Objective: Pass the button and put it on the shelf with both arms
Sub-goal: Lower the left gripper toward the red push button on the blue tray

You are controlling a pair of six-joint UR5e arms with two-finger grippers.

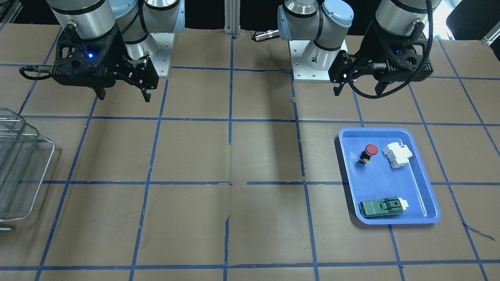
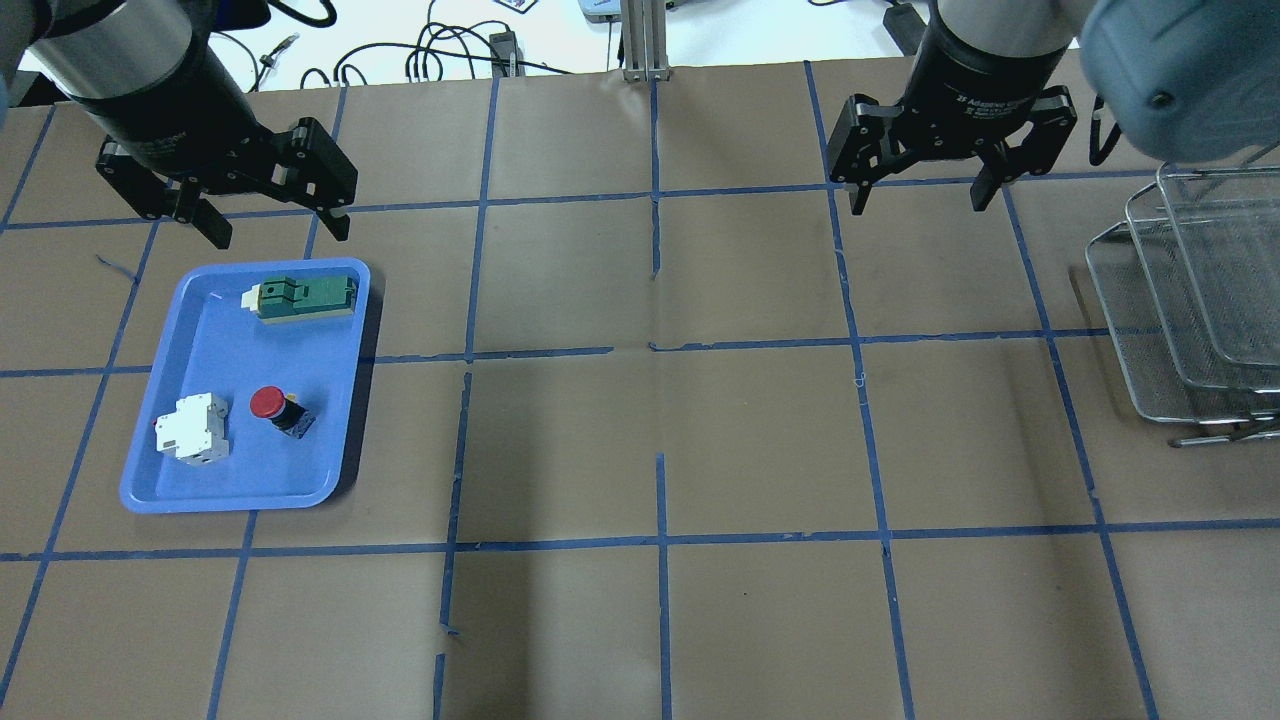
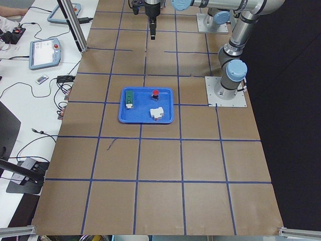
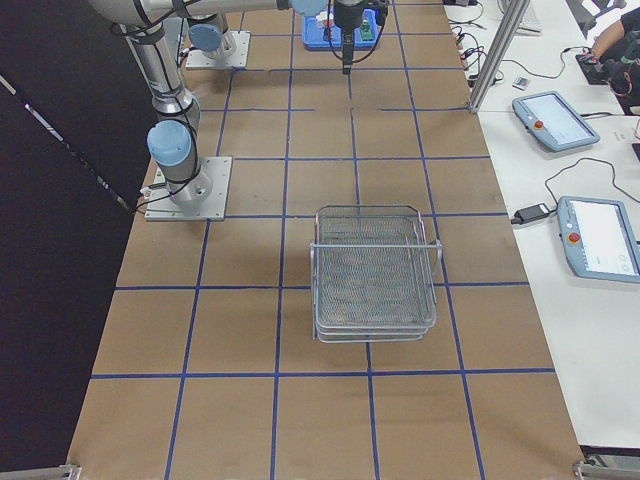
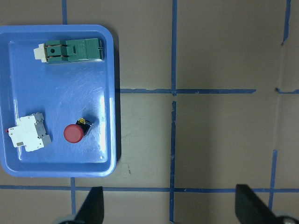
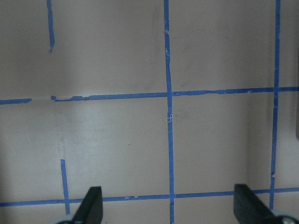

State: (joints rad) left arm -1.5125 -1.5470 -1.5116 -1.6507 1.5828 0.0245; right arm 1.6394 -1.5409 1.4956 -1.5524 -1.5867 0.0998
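Note:
The button (image 2: 275,408), with a red cap and black body, lies tilted in the blue tray (image 2: 225,340) on the robot's left; it also shows in the front view (image 1: 368,153) and the left wrist view (image 5: 76,131). My left gripper (image 2: 280,228) hangs open and empty above the table just beyond the tray's far edge, apart from the button. My right gripper (image 2: 918,203) is open and empty over bare table. The wire-mesh shelf (image 2: 1190,300) stands at the table's right end, to the right of the right gripper.
The tray also holds a white boxy breaker (image 2: 190,428) beside the button and a flat dark green switch block (image 2: 300,297) at the far end. The table is brown with blue tape grid lines. Cables lie past the far edge.

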